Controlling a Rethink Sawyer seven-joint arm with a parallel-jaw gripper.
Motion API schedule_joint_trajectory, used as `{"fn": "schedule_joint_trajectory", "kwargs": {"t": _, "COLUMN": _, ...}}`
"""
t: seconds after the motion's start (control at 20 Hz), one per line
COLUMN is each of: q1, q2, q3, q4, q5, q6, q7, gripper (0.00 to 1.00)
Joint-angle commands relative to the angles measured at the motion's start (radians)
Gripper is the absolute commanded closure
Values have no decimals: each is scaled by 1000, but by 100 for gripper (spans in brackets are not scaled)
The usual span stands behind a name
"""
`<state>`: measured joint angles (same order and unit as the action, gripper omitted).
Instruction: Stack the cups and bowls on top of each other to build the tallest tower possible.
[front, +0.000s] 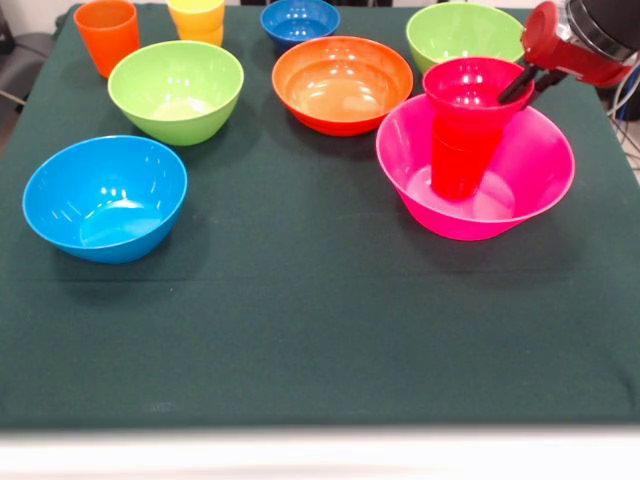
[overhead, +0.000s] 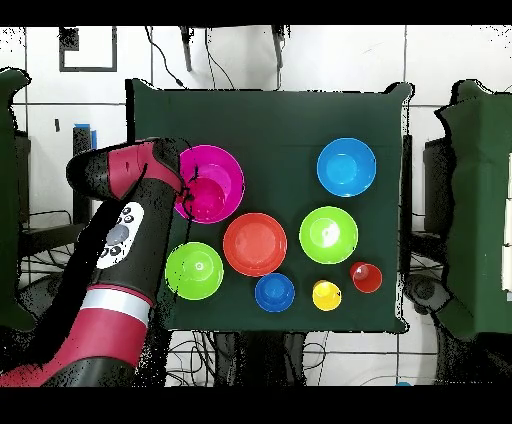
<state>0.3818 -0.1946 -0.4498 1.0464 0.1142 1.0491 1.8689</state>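
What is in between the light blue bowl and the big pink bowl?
Nothing. In the front view, only bare green tablecloth lies between the light blue bowl and the big pink bowl. The overhead view agrees.

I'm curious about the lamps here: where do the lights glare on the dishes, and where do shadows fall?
Front view: white glare spots shine inside the light blue bowl, the orange bowl and the near lime green bowl; soft shadows lie on the green cloth beside each bowl, darkest below the big pink bowl. Overhead view: a small highlight marks the lime green bowl beside the arm.
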Motion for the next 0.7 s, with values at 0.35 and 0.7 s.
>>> {"fn": "schedule_joint_trajectory", "kwargs": {"t": 0.35, "q1": 7, "q2": -8, "q3": 67, "q4": 23, "q5": -2, "q6": -53, "q7": 190, "gripper": 100}}
{"fn": "schedule_joint_trajectory", "kwargs": {"t": 0.7, "q1": -3, "q2": -5, "q3": 49, "q4": -2, "q5": -23, "q6": -19, "q7": 161, "gripper": 100}}
